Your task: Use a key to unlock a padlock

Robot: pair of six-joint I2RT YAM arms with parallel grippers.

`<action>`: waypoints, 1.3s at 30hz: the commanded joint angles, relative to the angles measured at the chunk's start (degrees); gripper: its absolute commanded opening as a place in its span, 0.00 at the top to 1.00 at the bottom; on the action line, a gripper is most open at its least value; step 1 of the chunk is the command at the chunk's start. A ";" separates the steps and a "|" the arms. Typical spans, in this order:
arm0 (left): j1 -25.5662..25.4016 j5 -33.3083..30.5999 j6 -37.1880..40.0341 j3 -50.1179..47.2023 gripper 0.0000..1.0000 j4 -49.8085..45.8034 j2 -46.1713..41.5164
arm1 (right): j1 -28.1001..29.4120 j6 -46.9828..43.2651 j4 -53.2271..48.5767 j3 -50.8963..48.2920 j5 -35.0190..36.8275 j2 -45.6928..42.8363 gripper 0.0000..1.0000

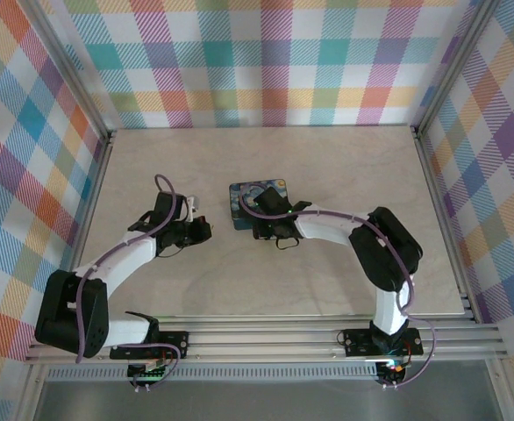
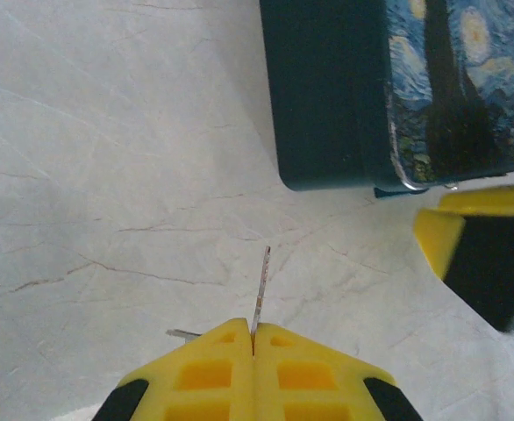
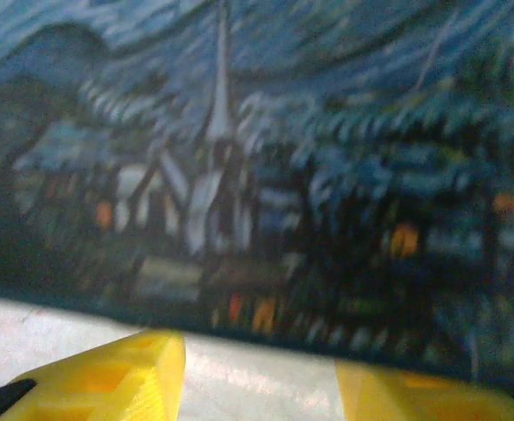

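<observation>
My left gripper [image 2: 253, 338] is shut on the key [image 2: 261, 289], a thin metal blade seen edge-on that sticks out forward over the table. In the top view the left gripper [image 1: 206, 230] hovers left of the starry-night tin [image 1: 259, 200]. My right gripper [image 3: 257, 373] is open, with bare table between its yellow fingers [image 3: 125, 368] and the tin's painted side [image 3: 239, 175] just ahead. From above, the right gripper [image 1: 259, 226] sits at the tin's near edge. A small dark-blue bit [image 2: 389, 190] pokes out under the tin's corner; I cannot tell whether it is the padlock.
The tin [image 2: 345, 96] lies on the pale marble-look table [image 1: 327, 281]. One yellow finger of the right gripper [image 2: 467, 237] shows at the right of the left wrist view, close below the tin. Checked walls and metal rails [image 1: 432, 175] enclose the table.
</observation>
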 commanded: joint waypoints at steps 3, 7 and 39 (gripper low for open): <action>-0.05 1.95 0.29 -1.61 1.00 -1.17 -2.31 | 1.01 0.86 2.52 2.76 7.03 2.12 0.51; -0.08 2.75 0.55 -2.57 1.00 -0.69 -2.59 | 1.87 0.58 3.13 3.44 10.40 3.40 0.50; -2.21 7.63 5.55 -5.23 1.00 0.42 -6.40 | 4.32 0.77 7.00 8.70 16.50 9.19 0.80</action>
